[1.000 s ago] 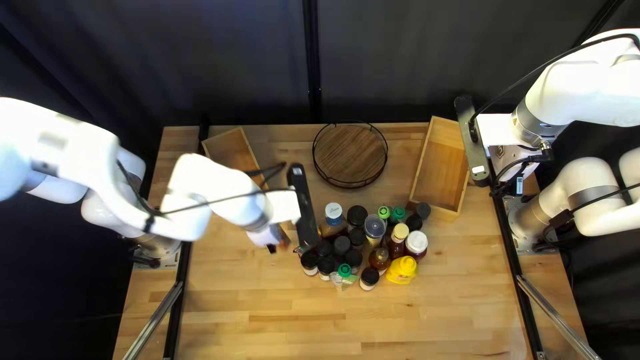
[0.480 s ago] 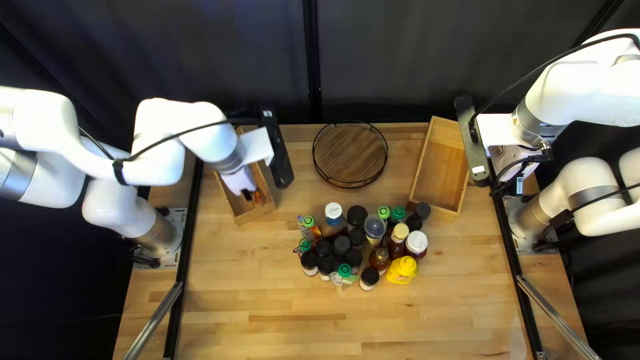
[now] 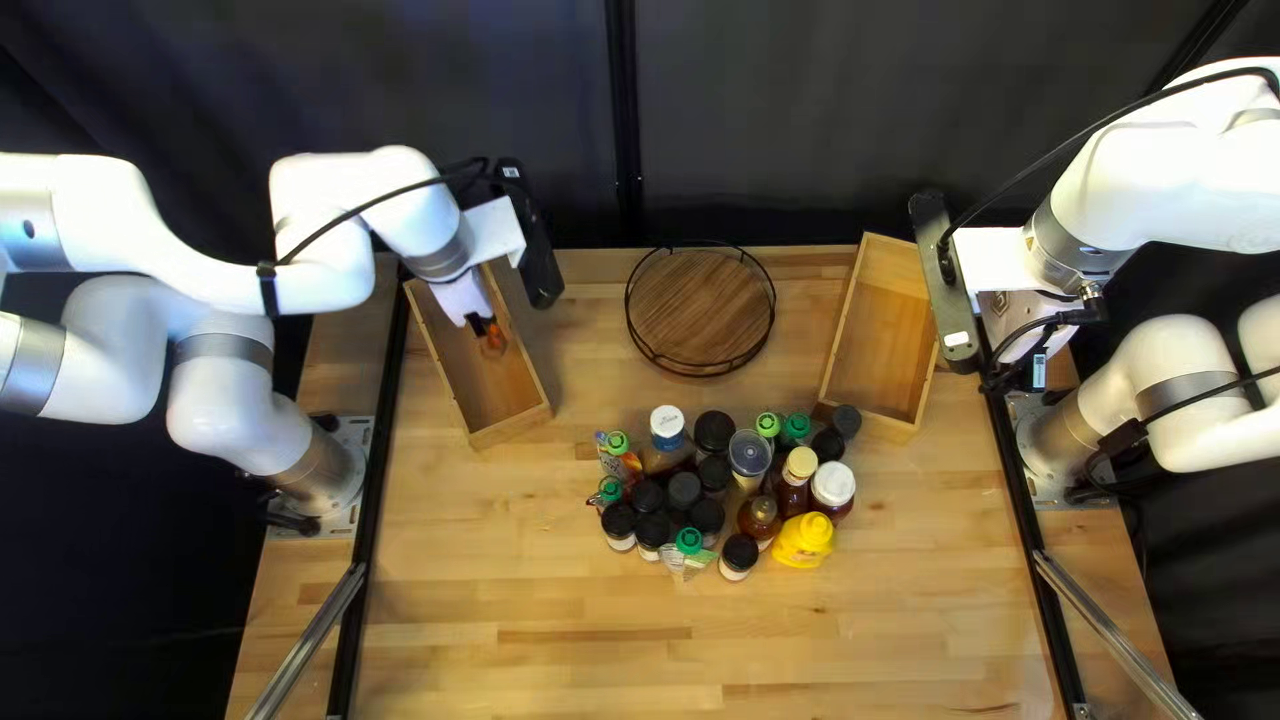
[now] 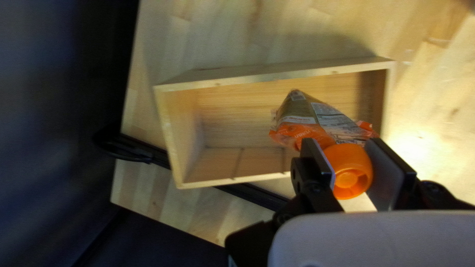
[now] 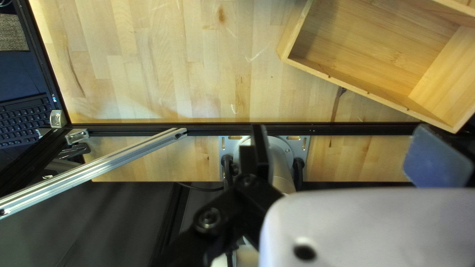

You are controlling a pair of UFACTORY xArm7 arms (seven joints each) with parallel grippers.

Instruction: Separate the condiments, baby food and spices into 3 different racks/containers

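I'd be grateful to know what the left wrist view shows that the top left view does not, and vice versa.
Only the left wrist view clearly shows the orange cap clamped in my left gripper, and the printed side of the pouch.

Only the top left view shows the round wire-rimmed tray, the clustered bottles and jars, the right-hand box and my right arm.

Both show the left-hand box and the pouch's orange.

The right gripper (image 3: 1016, 327) has its fingers (image 5: 261, 155) wide apart, one in front of an arm base (image 5: 282, 158). Ahead, a wooden box (image 5: 347, 83) is on the table (image 5: 198, 64). A metal bar (image 5: 99, 169) reaches the black rail (image 5: 213, 129); beside is a keyboard (image 5: 24, 118).
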